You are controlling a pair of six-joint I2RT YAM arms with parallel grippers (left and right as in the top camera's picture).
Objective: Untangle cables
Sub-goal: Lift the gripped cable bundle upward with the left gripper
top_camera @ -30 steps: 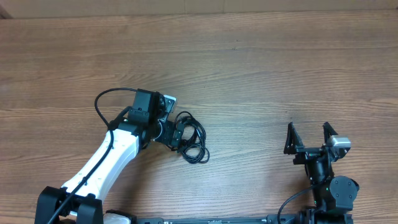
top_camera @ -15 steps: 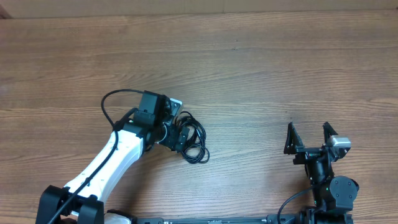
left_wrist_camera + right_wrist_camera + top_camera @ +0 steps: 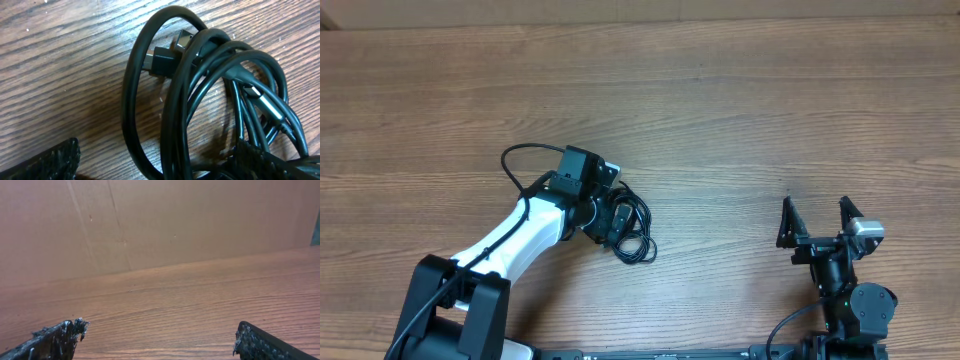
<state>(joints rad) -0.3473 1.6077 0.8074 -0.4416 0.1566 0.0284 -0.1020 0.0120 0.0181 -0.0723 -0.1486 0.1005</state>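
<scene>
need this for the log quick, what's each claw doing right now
Left claw: open, fingers either side of the cables, not clamped on them.
Right claw: open, empty.

looks like a robot lab: wooden table point(image 3: 740, 90), cardboard wall point(image 3: 150, 220)

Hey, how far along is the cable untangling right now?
Done: nothing visible; the cables lie in one overlapping coil. In hand: the left gripper sits at the coil, jaws open either side of several loops. Left: pulling each cord apart; the right gripper sits open, away from them.
</scene>
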